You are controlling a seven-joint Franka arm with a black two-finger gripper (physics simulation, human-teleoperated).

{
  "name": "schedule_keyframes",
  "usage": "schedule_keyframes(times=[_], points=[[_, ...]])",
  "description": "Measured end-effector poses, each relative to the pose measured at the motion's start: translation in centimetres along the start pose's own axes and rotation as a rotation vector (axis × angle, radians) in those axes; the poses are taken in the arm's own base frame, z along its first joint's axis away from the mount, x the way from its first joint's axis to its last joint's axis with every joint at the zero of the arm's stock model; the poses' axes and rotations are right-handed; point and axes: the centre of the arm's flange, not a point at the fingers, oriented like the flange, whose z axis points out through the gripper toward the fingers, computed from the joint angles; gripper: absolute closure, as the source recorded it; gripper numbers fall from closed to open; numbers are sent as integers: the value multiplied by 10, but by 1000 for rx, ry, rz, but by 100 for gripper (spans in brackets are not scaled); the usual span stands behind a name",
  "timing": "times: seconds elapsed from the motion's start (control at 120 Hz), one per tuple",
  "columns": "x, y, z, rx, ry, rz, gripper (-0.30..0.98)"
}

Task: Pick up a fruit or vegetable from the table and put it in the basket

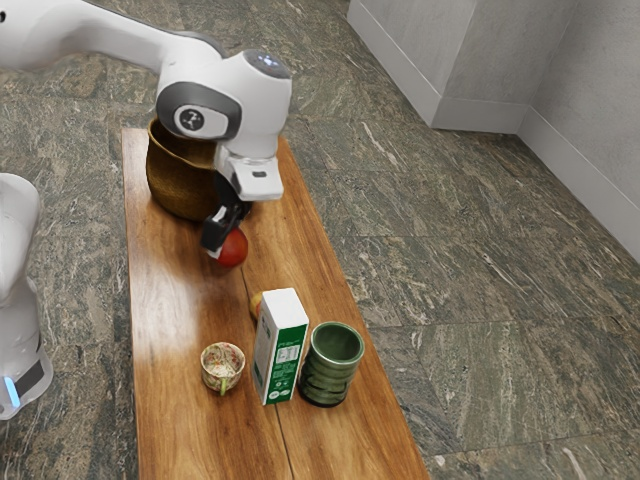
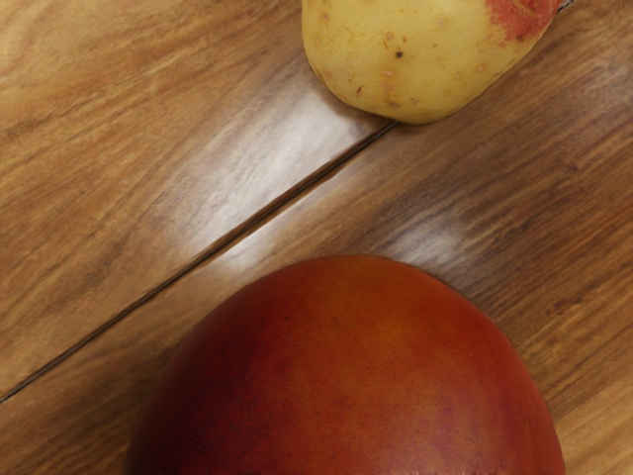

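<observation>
Claw (image 1: pixel 228 238) — clamped on red fruit (image 1: pixel 235 251) — fruit-width apart.

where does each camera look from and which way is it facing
Exterior view: at the arm's side, raised, angled down at the table; arm and gripper show.
Wrist view: on the arm's hand, looking down at the red fruit and yellow piece of produce.
Shared: table and both items, the yellow one partly behind the carton in the exterior view.
</observation>
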Motion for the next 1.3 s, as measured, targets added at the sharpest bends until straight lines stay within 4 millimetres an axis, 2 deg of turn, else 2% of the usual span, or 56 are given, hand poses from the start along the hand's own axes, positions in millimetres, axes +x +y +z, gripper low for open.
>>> schedule_keyframes(times=[0.117, 0.258, 0.383, 0.45, 0.558, 0.658, 0.767, 0.908, 1.075, 1.158, 1.283, 1.3], points=[[5, 0, -37, 28, 40, 5, 43], [1, -2, -84, 50, 86, -2, 42], [-6, -5, -113, 56, 108, -12, 42], [-16, -16, -122, 47, 114, -35, 42], [-42, -51, -131, 34, 123, -101, 42], [-69, -86, -132, 29, 122, -161, 43], [-90, -113, -131, 33, 113, -202, 43], [-122, -154, -120, 28, 91, -267, 43], [-127, -188, -97, 22, 46, -291, 42], [-142, -207, -84, 7, 46, -320, 42], [-148, -215, -80, 13, 54, -317, 43], [-148, -215, -80, 14, 55, -315, 39]])
